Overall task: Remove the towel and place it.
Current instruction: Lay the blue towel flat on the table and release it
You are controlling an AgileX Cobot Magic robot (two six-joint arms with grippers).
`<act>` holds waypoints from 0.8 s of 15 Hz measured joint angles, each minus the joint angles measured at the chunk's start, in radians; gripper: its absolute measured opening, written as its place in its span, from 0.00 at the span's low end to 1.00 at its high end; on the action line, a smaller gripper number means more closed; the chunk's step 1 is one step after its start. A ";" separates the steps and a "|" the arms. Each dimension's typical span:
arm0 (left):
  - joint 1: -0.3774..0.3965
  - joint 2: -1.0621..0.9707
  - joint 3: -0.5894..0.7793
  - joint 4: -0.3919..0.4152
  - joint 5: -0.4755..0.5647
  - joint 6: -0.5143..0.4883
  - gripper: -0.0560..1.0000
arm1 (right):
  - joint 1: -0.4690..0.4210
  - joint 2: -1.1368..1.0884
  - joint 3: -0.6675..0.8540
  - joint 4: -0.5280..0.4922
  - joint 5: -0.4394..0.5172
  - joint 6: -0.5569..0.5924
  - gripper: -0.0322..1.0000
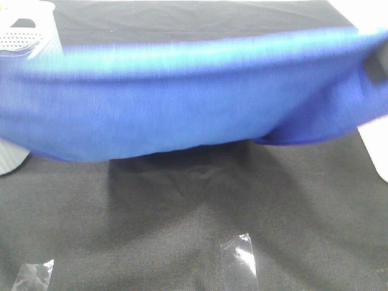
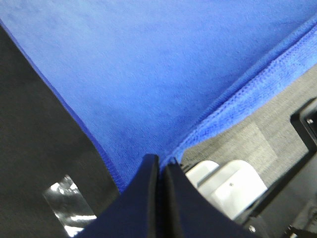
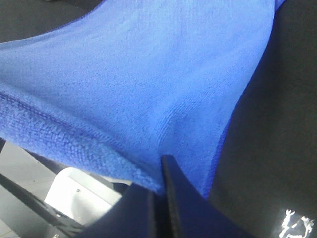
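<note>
Bright light from above leaves a soft shadow on the worktop under the motion-blurred towel; tape glints

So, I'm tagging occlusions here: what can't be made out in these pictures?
- Exterior high: towel is motion-blurred, and its ends run past both side edges.
- Exterior high: perforated basket cut by the top-left corner, its middle covered by the towel.
- Wrist views: towel fills most of each; its far corners lie out of frame.
</note>
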 joint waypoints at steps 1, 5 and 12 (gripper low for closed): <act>0.000 -0.016 0.027 -0.020 -0.002 0.000 0.05 | 0.000 -0.018 0.019 0.003 0.001 0.013 0.03; 0.000 -0.077 0.078 -0.084 0.000 0.000 0.05 | 0.000 -0.104 0.094 0.016 0.001 0.043 0.03; 0.000 -0.010 0.290 -0.164 -0.002 0.009 0.05 | -0.001 -0.126 0.355 0.050 -0.004 0.047 0.03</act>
